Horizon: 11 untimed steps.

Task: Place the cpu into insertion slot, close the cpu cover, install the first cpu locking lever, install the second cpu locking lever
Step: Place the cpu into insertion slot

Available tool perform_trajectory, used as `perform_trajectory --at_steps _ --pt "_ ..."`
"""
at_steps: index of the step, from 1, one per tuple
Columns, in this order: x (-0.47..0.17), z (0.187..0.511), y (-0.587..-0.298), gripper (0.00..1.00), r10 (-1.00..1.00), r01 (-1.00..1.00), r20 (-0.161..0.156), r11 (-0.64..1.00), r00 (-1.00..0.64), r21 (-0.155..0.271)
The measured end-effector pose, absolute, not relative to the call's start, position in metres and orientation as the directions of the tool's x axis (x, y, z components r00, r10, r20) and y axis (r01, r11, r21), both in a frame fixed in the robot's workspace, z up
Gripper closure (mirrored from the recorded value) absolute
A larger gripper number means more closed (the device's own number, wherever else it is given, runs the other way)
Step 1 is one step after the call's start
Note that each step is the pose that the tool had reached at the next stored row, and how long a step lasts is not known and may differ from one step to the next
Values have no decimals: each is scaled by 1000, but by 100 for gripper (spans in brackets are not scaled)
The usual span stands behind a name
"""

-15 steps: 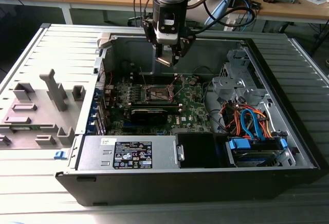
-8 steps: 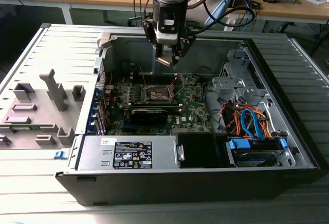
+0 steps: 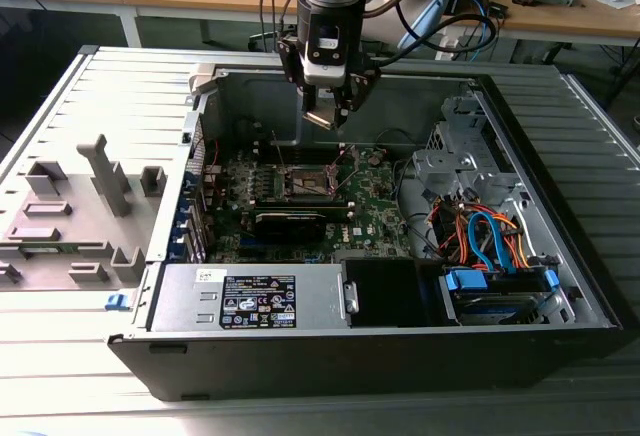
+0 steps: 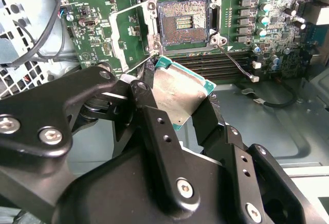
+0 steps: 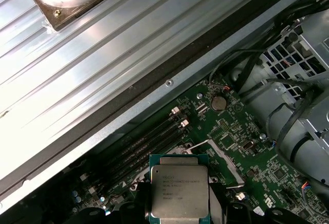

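The open computer case lies on the ribbed table. Inside it, the motherboard covers the floor toward the exterior view's left, with the insertion slot near its middle. The drive cage sits at the exterior view's right, and the power supply lies along the near wall. The gripper hangs above the board with the cpu between its fingers, apart from the slot. The cpu cover stands open just beside the slot. Outside the case, at the exterior view's left, a fixture block rests on the table.
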<state>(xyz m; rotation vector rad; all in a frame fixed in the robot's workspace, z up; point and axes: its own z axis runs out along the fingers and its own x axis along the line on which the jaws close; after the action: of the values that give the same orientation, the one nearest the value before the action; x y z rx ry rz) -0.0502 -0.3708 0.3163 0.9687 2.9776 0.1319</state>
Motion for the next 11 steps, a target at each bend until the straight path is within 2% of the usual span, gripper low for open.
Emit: perform_trajectory --at_steps 11 --pt "-50 316 -371 46 592 591 19 803 -806 82"
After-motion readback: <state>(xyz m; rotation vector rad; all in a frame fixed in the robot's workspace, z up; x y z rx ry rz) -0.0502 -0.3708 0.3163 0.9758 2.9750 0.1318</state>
